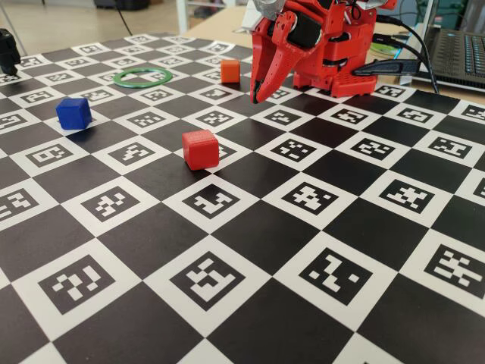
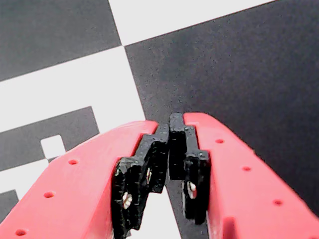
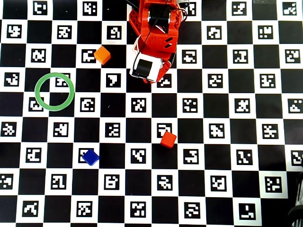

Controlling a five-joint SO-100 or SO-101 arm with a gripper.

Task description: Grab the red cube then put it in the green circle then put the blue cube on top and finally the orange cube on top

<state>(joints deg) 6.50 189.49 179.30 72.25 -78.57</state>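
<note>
The red cube sits alone on the checkered board, in front of the arm in the fixed view. The blue cube lies to its left. The orange cube rests near the arm's base, and the green circle lies flat with nothing inside it. My red gripper points down just above the board beside the base, well behind the red cube. Its black fingertips meet, shut with nothing between them. No cube appears in the wrist view.
The arm's red base stands at the board's far edge. A laptop and black cables sit behind it to the right. A dark object stands at the far left edge, another at the overhead view's lower right corner.
</note>
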